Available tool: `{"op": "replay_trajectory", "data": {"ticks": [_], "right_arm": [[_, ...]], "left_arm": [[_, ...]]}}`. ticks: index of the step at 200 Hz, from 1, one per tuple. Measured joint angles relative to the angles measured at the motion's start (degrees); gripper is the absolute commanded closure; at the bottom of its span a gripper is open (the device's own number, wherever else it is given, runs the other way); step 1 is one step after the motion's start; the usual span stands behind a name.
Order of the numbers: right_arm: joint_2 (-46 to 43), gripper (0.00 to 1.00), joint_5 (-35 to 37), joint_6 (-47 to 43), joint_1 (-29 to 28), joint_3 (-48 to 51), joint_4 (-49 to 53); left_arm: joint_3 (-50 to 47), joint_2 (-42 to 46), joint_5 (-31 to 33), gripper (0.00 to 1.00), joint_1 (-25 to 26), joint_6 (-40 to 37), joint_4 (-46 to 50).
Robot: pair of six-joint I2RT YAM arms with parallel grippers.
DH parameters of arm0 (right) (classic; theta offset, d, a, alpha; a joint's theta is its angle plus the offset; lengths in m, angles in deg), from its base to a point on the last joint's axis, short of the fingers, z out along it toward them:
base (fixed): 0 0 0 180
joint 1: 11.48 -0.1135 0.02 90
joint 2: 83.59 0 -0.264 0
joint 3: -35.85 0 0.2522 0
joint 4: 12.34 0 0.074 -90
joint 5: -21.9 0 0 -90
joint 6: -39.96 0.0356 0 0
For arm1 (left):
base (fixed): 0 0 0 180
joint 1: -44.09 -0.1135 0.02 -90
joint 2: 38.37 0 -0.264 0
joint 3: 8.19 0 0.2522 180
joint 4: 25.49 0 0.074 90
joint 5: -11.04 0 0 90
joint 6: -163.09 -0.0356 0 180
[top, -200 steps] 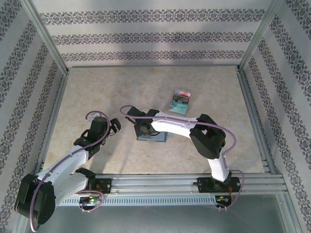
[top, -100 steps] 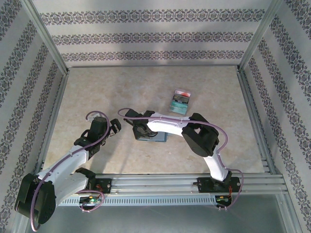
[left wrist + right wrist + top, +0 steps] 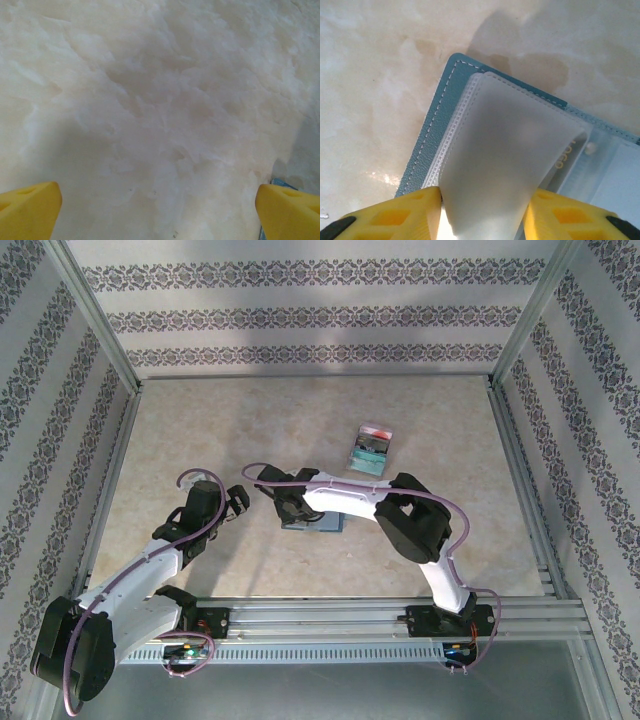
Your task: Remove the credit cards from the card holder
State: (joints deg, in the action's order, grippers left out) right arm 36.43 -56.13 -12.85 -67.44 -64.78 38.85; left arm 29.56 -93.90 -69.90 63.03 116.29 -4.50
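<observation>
1. The card holder (image 3: 325, 525) lies open on the table (image 3: 200, 430), front and centre, with its long axis running left to right
2. Seen from my right wrist, its teal stitched corner points up and to the left
3. My right pincer (image 3: 482, 217) is roughly half closed, and both yellow fingers (image 3: 395, 217) press against the holder's clear pocket leaf (image 3: 505, 165), which bows up between them
4. My left pincer (image 3: 157, 200) is spread wide over bare table just left of the holder, with nothing in it
5. The credit cards (image 3: 370, 448) sit stacked farther back and to the right, well apart from the holder
6. Compared with a second ago, my right elbow has swung leftward, while the holder, the cards and my left arm have not moved
</observation>
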Motion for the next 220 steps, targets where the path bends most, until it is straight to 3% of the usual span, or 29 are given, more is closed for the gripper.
{"op": "replay_trajectory", "data": {"ticks": [138, 220], "right_arm": [[-6.0, 0.65, 4.0, 0.0, 0.7, 8.9, 0.3], [-10.2, 0.68, 5.8, 0.4, 3.7, 14.7, 0.0]], "left_arm": [[0.0, 0.9, 0.0, 0.01, -0.3, -0.2, 0.0], [0.0, 0.9, -4.1, 0.01, 2.1, -4.5, -2.3]]}}
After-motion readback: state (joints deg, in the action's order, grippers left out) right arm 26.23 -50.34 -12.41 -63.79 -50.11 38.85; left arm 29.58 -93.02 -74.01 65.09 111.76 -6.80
